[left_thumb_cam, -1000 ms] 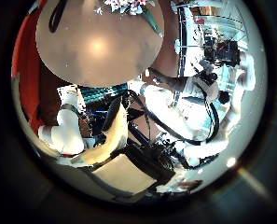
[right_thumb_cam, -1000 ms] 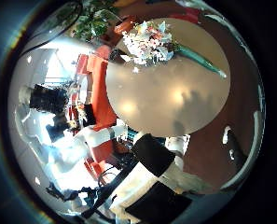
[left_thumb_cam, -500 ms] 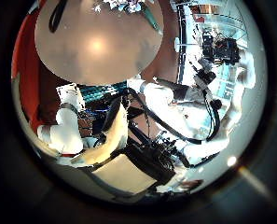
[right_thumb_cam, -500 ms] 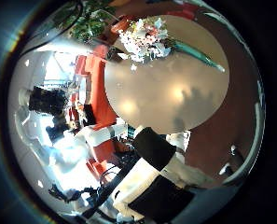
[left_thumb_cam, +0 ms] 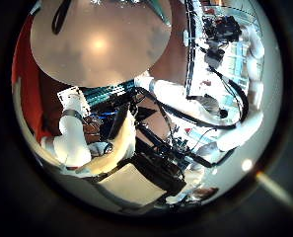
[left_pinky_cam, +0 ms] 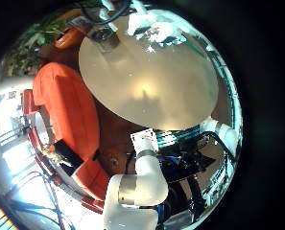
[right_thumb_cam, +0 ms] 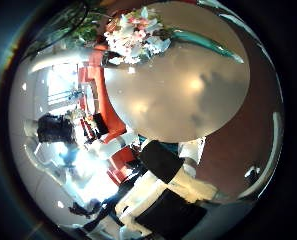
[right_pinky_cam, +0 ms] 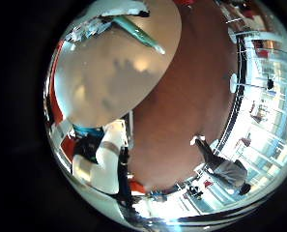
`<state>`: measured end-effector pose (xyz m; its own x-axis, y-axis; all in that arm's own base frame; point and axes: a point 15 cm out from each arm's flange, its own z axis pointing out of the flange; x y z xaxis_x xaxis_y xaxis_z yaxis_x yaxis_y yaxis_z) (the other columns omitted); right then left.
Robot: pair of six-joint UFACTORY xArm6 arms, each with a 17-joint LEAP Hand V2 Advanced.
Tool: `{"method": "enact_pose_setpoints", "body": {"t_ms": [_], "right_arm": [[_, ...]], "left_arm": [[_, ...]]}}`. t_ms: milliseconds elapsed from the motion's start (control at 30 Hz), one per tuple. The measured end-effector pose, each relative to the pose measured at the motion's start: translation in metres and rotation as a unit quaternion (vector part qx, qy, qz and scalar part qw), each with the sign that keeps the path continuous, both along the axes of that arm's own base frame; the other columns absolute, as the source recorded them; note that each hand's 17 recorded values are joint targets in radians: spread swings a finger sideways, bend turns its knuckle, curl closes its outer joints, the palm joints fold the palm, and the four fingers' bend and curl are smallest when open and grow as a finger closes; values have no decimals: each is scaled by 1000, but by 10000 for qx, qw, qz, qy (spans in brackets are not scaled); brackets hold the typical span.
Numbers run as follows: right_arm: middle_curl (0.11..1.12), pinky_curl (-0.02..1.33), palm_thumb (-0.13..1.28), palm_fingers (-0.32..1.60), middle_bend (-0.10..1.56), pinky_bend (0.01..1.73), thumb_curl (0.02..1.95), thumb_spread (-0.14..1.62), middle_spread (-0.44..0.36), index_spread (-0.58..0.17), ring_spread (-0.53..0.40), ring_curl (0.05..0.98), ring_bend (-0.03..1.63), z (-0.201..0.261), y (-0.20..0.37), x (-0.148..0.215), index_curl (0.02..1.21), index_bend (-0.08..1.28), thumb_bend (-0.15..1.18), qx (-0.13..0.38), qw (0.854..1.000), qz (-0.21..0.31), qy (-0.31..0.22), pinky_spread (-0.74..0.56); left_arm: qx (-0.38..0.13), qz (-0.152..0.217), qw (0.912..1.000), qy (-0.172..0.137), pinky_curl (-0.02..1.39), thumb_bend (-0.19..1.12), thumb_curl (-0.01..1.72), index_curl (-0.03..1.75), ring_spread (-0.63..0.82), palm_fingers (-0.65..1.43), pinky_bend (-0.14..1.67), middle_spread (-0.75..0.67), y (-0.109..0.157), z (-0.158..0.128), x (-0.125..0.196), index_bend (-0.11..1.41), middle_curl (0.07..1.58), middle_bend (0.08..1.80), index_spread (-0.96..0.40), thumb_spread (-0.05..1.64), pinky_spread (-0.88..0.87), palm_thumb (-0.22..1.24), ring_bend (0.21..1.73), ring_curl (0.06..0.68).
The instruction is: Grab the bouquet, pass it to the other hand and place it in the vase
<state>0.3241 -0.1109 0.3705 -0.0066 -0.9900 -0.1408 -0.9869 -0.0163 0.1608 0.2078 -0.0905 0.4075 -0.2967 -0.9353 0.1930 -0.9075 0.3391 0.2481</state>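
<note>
Bouquet [right_thumb_cam: 128, 35] lies ungrasped on the round table [right_thumb_cam: 188, 100], upper left of the right thumb-side view; pickup, handover, vase all remain; either hand's finger state: cannot tell.

4 palm views above table [right_thumb_cam: 188, 95]

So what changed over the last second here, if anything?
Both palm cameras shifted, so both hands moved: in the right thumb side view the bouquet looms larger, so that hand has come closer to it. The bouquet itself lies on the round table as before. Nothing was grasped or released.
</note>
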Motion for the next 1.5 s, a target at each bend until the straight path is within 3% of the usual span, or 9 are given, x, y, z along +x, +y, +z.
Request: {"method": "enact_pose_setpoints", "body": {"t_ms": [200,400,800,1100,1500], "right_arm": [[381,100,493,391,395,516,357,1060,-75,-326,-63,200,723,-6,-30,62,288,174,-16,-5,9998,-174,72,309],[398,96,545,430,422,480,378,1039,-121,-306,-145,224,782,-50,-44,95,305,177,-18,89,9973,-466,557,243],[424,107,582,397,436,476,390,1035,-152,-304,-196,241,787,-145,-41,107,336,188,-25,285,9861,-678,1492,157],[419,121,584,351,379,465,389,1037,-117,-335,-133,221,680,-164,-42,117,371,210,-25,-88,9862,-622,1529,178],[423,135,585,366,355,420,389,1048,-107,-323,-112,229,657,-185,-46,119,381,189,-21,-120,9845,-773,1570,181]], "left_arm": [[-97,-218,9997,-85,296,-23,326,388,542,147,192,425,-2,1,10,188,290,183,4,1107,511,354,443,205],[-157,-385,9991,-38,295,-22,328,390,542,148,192,427,1,-2,15,190,288,182,4,1108,511,352,442,205],[-199,-490,9985,123,294,-22,330,392,542,148,192,427,12,-12,25,189,287,182,4,1109,511,351,442,205],[-218,-495,9984,148,294,-23,328,393,542,148,192,427,17,-14,29,189,287,183,4,1111,511,346,442,205],[-195,-470,9986,172,295,-22,325,393,537,148,192,427,23,-13,27,189,287,183,4,1113,511,345,435,202]]}}
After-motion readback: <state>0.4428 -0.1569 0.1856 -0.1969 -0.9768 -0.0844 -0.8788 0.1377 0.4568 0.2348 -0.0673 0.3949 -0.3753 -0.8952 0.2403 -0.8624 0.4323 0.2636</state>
